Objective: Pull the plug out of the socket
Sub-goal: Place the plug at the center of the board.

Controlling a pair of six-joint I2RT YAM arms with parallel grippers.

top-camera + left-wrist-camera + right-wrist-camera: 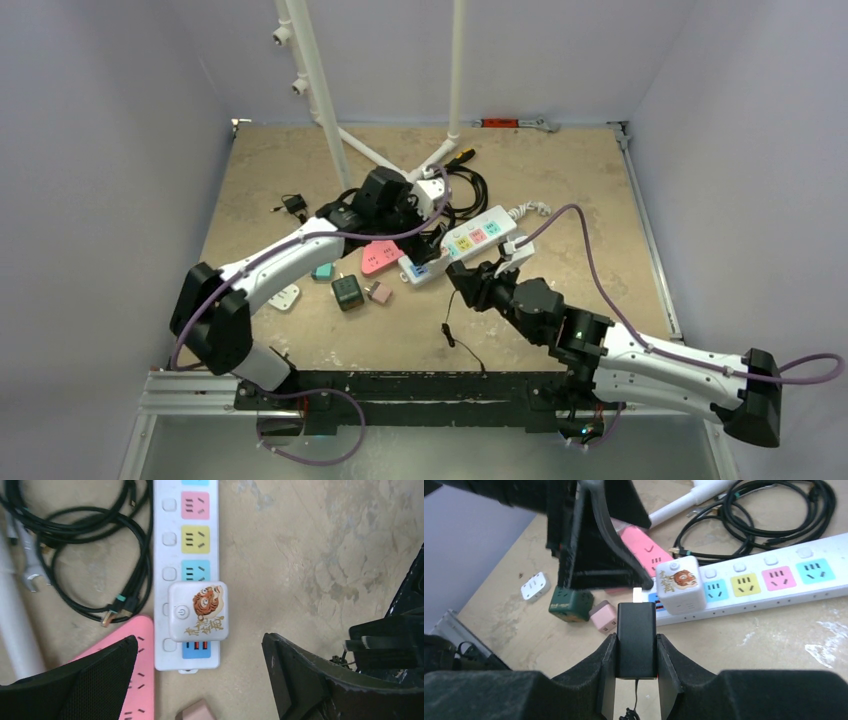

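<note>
My right gripper (636,641) is shut on a black plug (636,622), whose pale prong tip shows free just short of the white socket strip (784,594). A thin black cord (455,335) hangs from the plug. The strip lies on the table with coloured sockets, and a white cube charger with a tiger picture (198,611) is plugged in near its blue end. My left gripper (198,645) hovers over that end, open wide, its fingers (100,680) either side of the strip and touching nothing.
A pink power strip (137,675) lies beside the white one. A green cube (570,602), a small pink cube (604,616) and a white adapter (535,586) sit near it. Coiled black cables (90,545), a wrench (30,565) and white stand tubes (330,110) lie behind.
</note>
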